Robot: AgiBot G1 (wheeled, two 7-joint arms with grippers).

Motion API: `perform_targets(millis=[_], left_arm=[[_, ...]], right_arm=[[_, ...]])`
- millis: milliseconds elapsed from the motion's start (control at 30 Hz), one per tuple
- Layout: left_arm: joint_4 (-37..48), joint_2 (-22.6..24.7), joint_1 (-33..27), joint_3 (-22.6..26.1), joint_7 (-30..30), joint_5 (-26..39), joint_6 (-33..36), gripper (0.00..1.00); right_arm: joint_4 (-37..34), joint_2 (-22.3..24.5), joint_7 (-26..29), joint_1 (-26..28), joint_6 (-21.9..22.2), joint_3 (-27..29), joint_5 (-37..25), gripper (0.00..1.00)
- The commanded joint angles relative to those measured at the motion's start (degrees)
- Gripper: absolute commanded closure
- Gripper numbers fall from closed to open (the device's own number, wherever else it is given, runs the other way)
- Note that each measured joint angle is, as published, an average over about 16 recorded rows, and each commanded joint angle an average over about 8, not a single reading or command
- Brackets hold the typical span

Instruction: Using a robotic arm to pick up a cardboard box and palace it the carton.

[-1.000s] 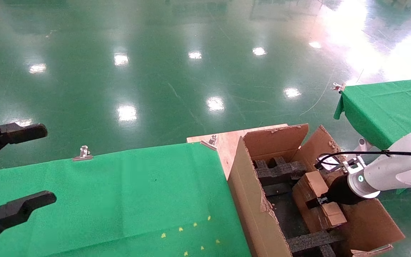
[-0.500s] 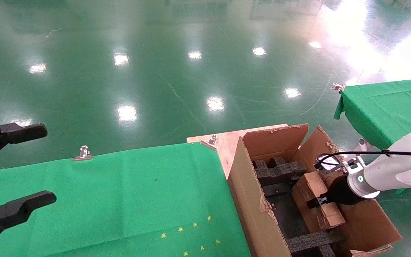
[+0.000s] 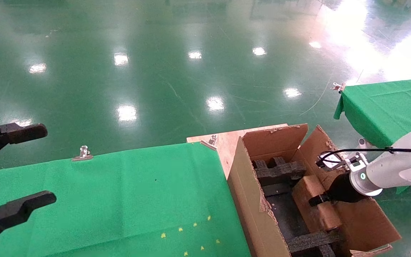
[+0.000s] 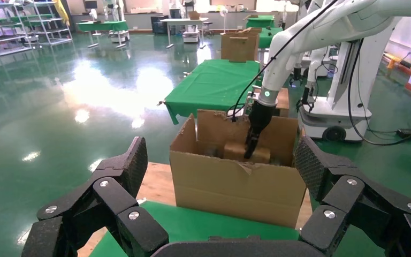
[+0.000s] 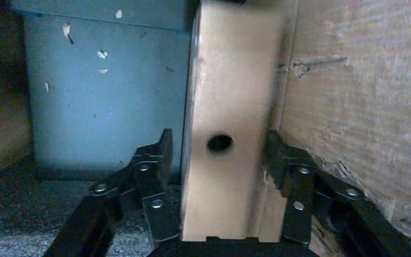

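Head view, from the left: the left gripper (image 3: 16,167) hangs parked at the edge of the desk (image 3: 120,200), black linked jaws spread wide with nothing between them. The desk wears a smooth green cloth held by a silver clip (image 3: 83,153); bare pale wood shows at its far corner.

Just right of it stands the carton (image 3: 252,210), large brown corrugated board with ragged torn flaps and rough black foam blocks (image 3: 280,171) inside. The cardboard box (image 3: 314,207) is within the carton, toward its right wall, small, flat and brown, standing on a narrow side.

The robotic arm (image 3: 398,171), white with a green light ring and a black cable, reaches in from the right. Its right gripper (image 5: 222,160) has its jaws one on each side of the box; the left one stands slightly off the face, so the hold looks released. The narrow face has a small round hole (image 5: 220,143); beside it the carton wall is fibrous.
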Motion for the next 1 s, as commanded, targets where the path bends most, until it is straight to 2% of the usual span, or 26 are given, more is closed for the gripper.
perform_targets(millis=[33, 300, 467, 633, 800, 1000], left_arm=[[0.0, 0.0, 0.0, 0.0, 0.0, 0.0, 0.0, 0.0], [0.0, 0.0, 0.0, 0.0, 0.0, 0.0, 0.0, 0.0], [0.0, 0.0, 0.0, 0.0, 0.0, 0.0, 0.0, 0.0], [0.0, 0.0, 0.0, 0.0, 0.0, 0.0, 0.0, 0.0], [0.0, 0.0, 0.0, 0.0, 0.0, 0.0, 0.0, 0.0], [0.0, 0.0, 0.0, 0.0, 0.0, 0.0, -0.01, 0.0]], right_arm=[[0.17, 0.13, 0.03, 0.27, -0.12, -0.08, -0.14, 0.0], [3.01, 1.45, -0.45, 4.86, 0.03, 0.16, -0.89, 0.0], [7.76, 3.26, -1.81, 11.45, -0.94, 1.17, -1.18, 0.0], [15.81, 6.61, -3.79, 18.92, -2.44, 3.16, -0.53, 0.0], [25.31, 11.3, -5.74, 24.3, -4.71, 6.13, 2.57, 0.0], [32.48, 16.54, -7.8, 26.43, -10.74, 10.44, 11.26, 0.0]])
